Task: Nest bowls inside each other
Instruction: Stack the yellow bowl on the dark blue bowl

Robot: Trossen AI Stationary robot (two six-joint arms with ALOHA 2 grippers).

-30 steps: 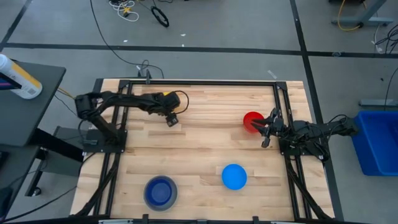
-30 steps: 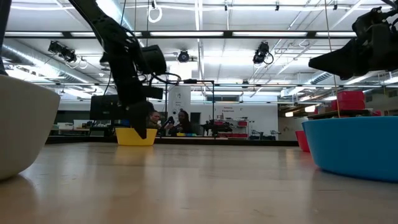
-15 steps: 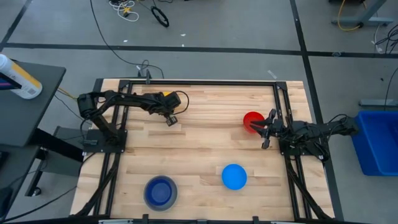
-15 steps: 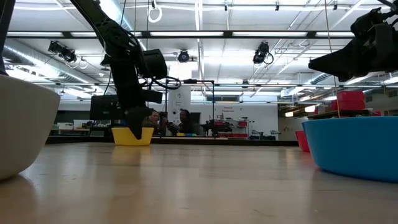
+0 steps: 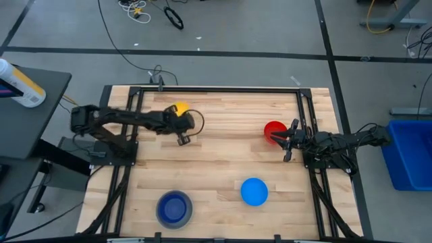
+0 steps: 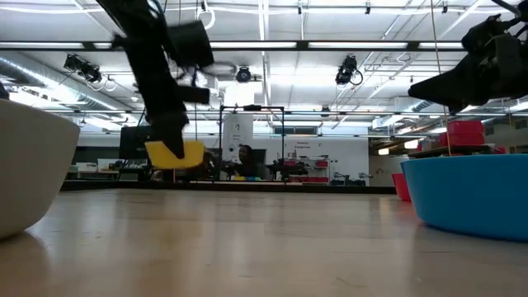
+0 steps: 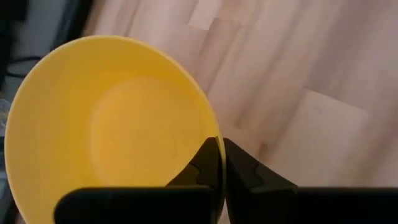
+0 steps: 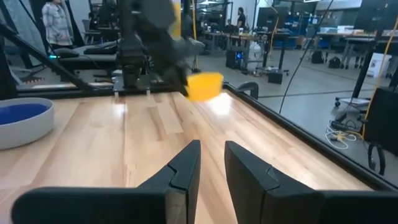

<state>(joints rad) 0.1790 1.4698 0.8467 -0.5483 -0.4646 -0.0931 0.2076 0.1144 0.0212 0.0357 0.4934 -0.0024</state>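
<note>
My left gripper (image 7: 222, 155) is shut on the yellow bowl (image 7: 112, 124), which hangs above the far left of the table (image 5: 179, 109) (image 6: 175, 153). The red bowl (image 5: 273, 129) stands on its base at the right, next to my right gripper (image 5: 289, 140). That gripper points level and is open, with nothing between its fingers (image 8: 211, 163). The light blue bowl (image 5: 254, 191) stands near the front, right of the middle. The dark blue bowl (image 5: 175, 206) sits inside the grey bowl (image 6: 25, 173) at the front left. My left gripper pinches the yellow bowl's rim (image 7: 211, 134), one finger inside the bowl and one outside. The fingers slant down from the table's left side. The bowl is lifted clear of the table and tilted, its opening toward the wrist.
A black metal frame (image 5: 216, 89) runs around the wooden table top. Bare wood lies in the middle between the bowls. Beyond the table stand a blue bin (image 5: 412, 152) on the right and a dark side table (image 5: 27, 115) on the left.
My left gripper has taken the yellow bowl up off the table: it stood on the wood at the far left and now hangs tilted above it. The left arm has drawn back a little toward the table's left and near side.
</note>
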